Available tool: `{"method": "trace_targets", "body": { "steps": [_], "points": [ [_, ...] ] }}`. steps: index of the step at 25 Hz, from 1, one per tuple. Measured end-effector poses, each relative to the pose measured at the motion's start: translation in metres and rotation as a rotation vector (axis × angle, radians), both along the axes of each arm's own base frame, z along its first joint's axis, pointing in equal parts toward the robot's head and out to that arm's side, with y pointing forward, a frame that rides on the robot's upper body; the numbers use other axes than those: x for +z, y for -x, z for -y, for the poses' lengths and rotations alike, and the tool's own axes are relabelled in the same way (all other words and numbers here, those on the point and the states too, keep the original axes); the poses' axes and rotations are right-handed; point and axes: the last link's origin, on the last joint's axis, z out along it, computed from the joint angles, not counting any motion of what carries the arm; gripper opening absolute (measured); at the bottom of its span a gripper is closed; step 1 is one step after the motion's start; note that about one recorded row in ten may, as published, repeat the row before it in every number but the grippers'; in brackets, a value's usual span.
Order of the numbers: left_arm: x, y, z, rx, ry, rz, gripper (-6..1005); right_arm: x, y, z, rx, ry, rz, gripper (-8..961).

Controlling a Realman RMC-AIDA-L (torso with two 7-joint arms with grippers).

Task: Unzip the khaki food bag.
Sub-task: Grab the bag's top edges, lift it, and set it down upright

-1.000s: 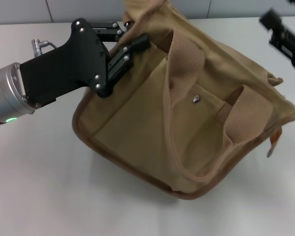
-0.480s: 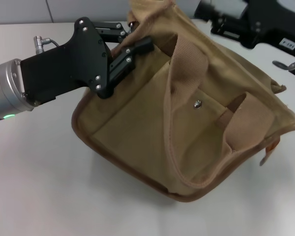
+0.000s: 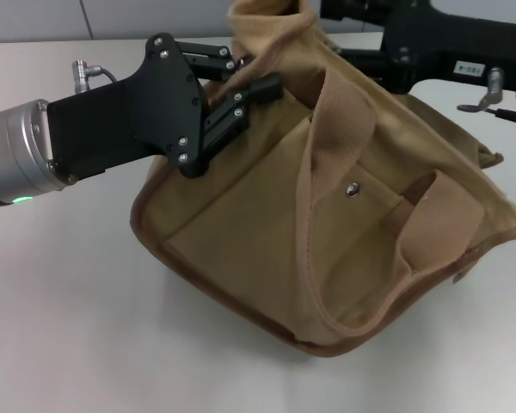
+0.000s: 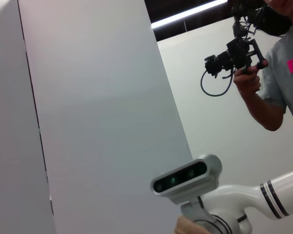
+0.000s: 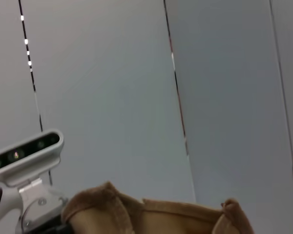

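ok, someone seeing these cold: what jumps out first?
The khaki food bag, lying tilted across the middle of the white table, with a metal snap on its front pocket. Next, the left gripper, clamped on the bag's upper left edge. The right gripper reaches in behind the bag's top at the far edge.

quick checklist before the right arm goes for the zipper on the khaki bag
1. Left gripper holding the khaki food bag at its upper left corner: ok, fingers shut on the fabric.
2. Bag resting on the table: ok, tilted, front pocket snap facing the head camera.
3. Right gripper near the bag top: ok, behind it.
4. Right fingers' state: open.
5. Zipper pull located: cannot tell.
6. Handles clear of the zipper: cannot tell.
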Motion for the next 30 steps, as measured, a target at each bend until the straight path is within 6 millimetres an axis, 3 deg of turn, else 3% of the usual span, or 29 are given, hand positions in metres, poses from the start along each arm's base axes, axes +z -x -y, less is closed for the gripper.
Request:
{"method": "trace_targets", "body": {
  "steps": [7,21,26,30],
  "points": [
    [-0.001,0.0,-0.001,0.005,-0.003,-0.003,89,0.003,-0.007,0.014,-0.029,0.063,0.115,841],
    [-0.001,-0.001,-0.004,0.013,-0.008,-0.003,89,0.03,-0.041,0.048,-0.047,0.023,0.034,840],
    [-0.001,-0.001,-0.003,0.014,-0.006,-0.004,89,0.036,-0.042,0.042,-0.004,-0.147,-0.158,840],
    [-0.001,-0.001,-0.003,0.013,-0.004,-0.005,89,0.033,-0.034,0.03,0.005,-0.178,-0.186,840]
  ]
}}
